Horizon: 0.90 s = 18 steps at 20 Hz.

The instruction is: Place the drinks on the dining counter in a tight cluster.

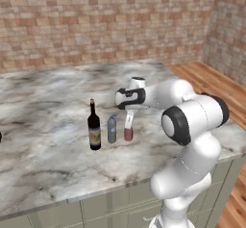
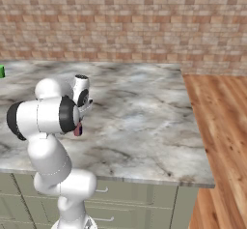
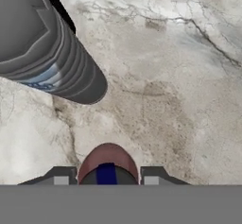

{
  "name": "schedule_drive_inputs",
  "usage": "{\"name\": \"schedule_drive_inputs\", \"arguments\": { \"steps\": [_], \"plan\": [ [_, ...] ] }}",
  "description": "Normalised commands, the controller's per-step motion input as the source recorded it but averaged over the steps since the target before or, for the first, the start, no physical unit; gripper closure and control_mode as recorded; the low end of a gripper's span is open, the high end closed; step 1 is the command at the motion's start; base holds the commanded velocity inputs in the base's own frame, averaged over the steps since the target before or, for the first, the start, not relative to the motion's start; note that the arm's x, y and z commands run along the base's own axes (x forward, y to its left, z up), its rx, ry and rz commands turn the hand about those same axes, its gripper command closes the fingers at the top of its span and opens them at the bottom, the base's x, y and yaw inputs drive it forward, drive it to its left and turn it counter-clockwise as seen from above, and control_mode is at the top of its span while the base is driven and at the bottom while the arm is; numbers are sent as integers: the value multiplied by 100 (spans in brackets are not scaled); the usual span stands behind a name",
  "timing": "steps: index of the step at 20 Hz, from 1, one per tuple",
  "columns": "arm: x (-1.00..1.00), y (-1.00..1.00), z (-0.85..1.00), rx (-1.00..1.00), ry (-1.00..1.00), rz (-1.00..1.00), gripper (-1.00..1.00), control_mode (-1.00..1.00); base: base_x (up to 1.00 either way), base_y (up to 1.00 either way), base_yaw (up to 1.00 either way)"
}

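Broad marble tabletop (image 1: pixel 48 107) carrying all three drinks in a close row. Wine bottle (image 1: pixel 94 126) and water bottle (image 1: pixel 112 129) already standing. Red bottle (image 1: pixel 128 133) just beside them, clamped in the closed hand (image 1: pixel 129 121); only letting go left.

The left base view looks from behind the white arm, on its left, forward and down at the grey-white marble bench (image 1: pixel 43 150) and the brick wall (image 1: pixel 96 20) behind it. The right base view looks at the same bench (image 2: pixel 144 126) and wall (image 2: pixel 144 20) from the arm's right. The hand view sits on the tool and looks straight down, very close to the marble (image 3: pixel 179 100).
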Motion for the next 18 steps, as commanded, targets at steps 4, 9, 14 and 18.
{"name": "schedule_drive_inputs", "arguments": {
  "steps": [4, 9, 14, 18],
  "plan": [
    [0, 0, -1, 0, -11, 0, 100, -100, 0, 0, 0],
    [0, 0, -31, 0, 0, 0, 100, -100, 0, 0, 0],
    [0, 0, -10, 0, 0, 0, 100, -100, 0, 0, 0],
    [0, 0, 0, 0, 0, 0, -100, -100, 0, 0, 0]
  ]
}}
